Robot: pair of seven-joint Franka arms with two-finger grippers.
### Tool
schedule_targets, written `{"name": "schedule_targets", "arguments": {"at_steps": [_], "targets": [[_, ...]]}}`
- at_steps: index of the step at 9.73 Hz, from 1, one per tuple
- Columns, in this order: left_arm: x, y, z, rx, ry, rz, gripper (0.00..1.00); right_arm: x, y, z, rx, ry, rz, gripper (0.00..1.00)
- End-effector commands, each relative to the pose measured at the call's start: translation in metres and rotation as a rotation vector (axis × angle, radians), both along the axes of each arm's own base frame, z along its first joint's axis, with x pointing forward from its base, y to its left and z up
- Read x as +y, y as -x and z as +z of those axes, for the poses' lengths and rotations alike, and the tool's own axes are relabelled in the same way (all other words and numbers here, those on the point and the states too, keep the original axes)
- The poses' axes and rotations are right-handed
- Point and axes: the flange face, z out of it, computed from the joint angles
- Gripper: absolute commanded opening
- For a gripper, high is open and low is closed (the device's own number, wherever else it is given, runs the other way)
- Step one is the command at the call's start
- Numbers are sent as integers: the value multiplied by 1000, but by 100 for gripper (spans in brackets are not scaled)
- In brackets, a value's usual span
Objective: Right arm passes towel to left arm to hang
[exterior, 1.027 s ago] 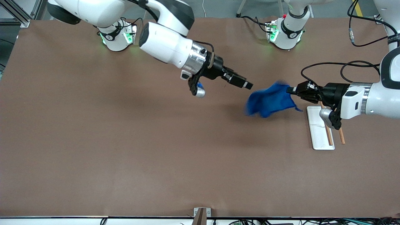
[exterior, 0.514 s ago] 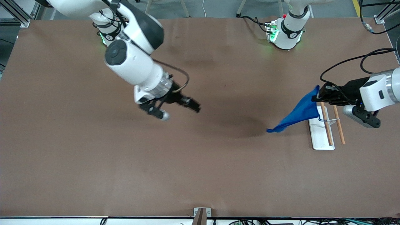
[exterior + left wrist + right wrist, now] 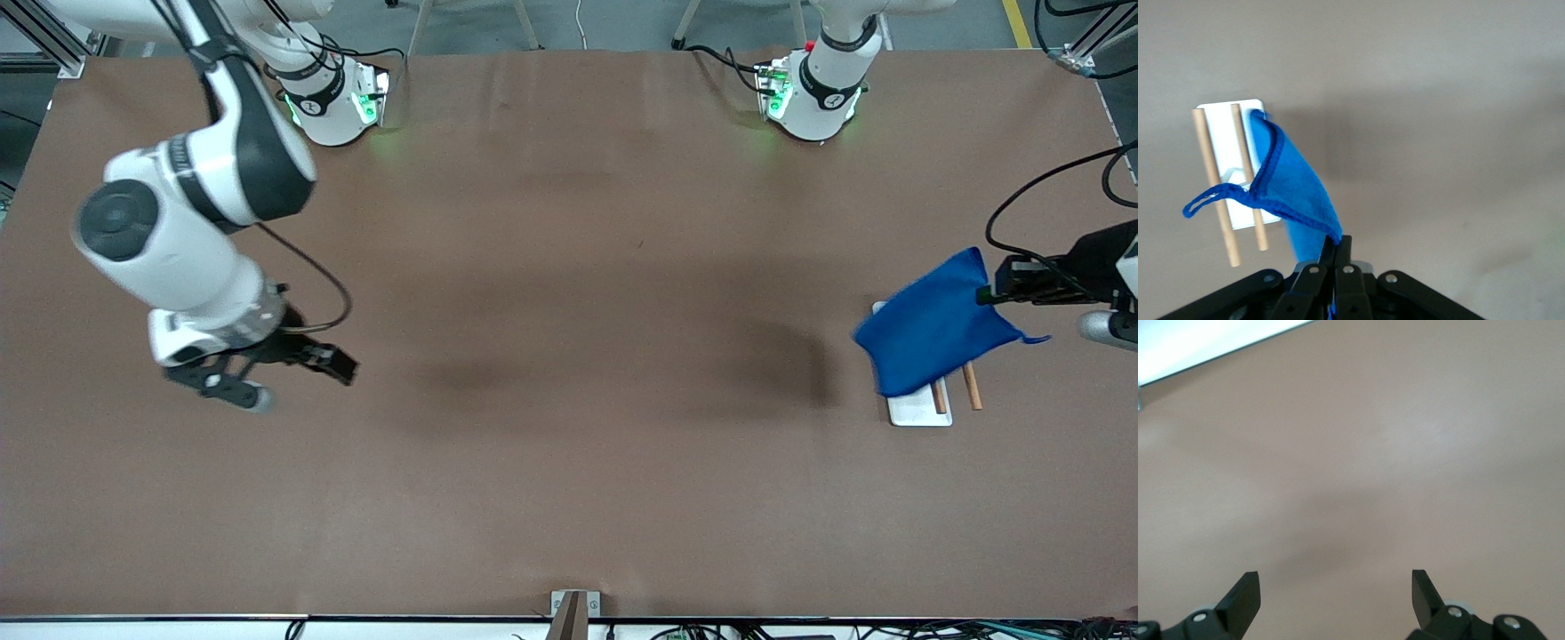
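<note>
Front view: the left gripper (image 3: 987, 294) is pinched tight on the middle of one short edge of the towel (image 3: 929, 324), which hangs in the air over the white rack base (image 3: 916, 411) and its two wooden rods (image 3: 973, 388) near the left arm's end of the table, its long axis running from about 2 o'clock down to 8 o'clock. The right gripper (image 3: 347, 373) sits over the bare brown table (image 3: 569, 462) toward the right arm's end, well apart from the towel.

Left wrist view: fingers (image 3: 1337, 257) closed flat together on the towel (image 3: 1295, 193), a thread loop (image 3: 1205, 200) trailing off its hem across the rods (image 3: 1216, 187). Right wrist view: the right gripper (image 3: 1335, 597) is spread wide, holding nothing, just table (image 3: 1358, 453) underneath.

blue towel (image 3: 929, 325), hanging pinched, over rack (image 3: 916, 411)
</note>
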Motion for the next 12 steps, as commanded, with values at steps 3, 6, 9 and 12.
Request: {"name": "schedule_targets", "arguments": {"at_steps": [3,6,9,12], "targets": [[81,20,-52,15,-24,9,0,-128,33,64,28,108,177,100],[94,24,-64,19,-12,-42,0,-148,69,129,64,109,130,100],[108,24,-86,54,-16,-30,0,-162,92,149,69,42,99,100],[133,36,-114,73,-25,23,0,-161,92,150,72,42,102,100]]}}
